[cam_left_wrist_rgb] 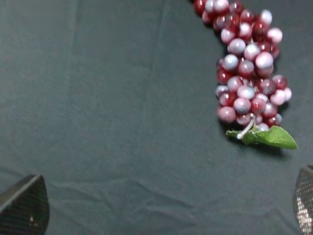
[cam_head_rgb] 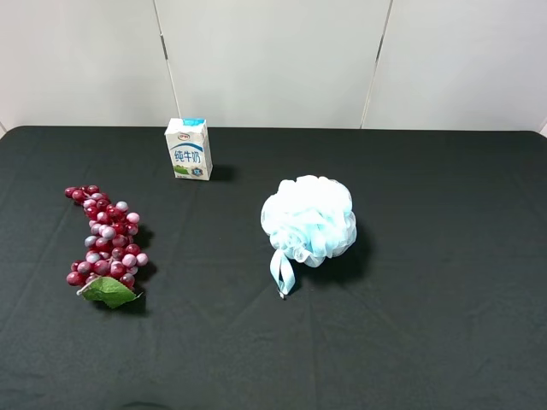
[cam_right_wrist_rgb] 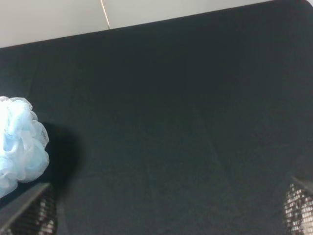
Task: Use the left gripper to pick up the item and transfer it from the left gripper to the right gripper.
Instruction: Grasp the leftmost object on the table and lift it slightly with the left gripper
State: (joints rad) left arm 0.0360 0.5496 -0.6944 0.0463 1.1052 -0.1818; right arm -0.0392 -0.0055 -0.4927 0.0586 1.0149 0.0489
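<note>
Red grapes (cam_head_rgb: pixel 105 243) (one green leaf (cam_head_rgb: pixel 109 292) at the near end) lie on the left of the black table (cam_head_rgb: pixel 410 342). The left gripper (cam_left_wrist_rgb: pixel 164 208) and right gripper (cam_right_wrist_rgb: pixel 164 210) both stand spread wide, holding nothing.

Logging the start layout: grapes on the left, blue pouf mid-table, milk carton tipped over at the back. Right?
Not quite: the milk carton stands upright at the back, per the exterior high view. The grapes on the left and blue pouf mid-table are right.
</note>
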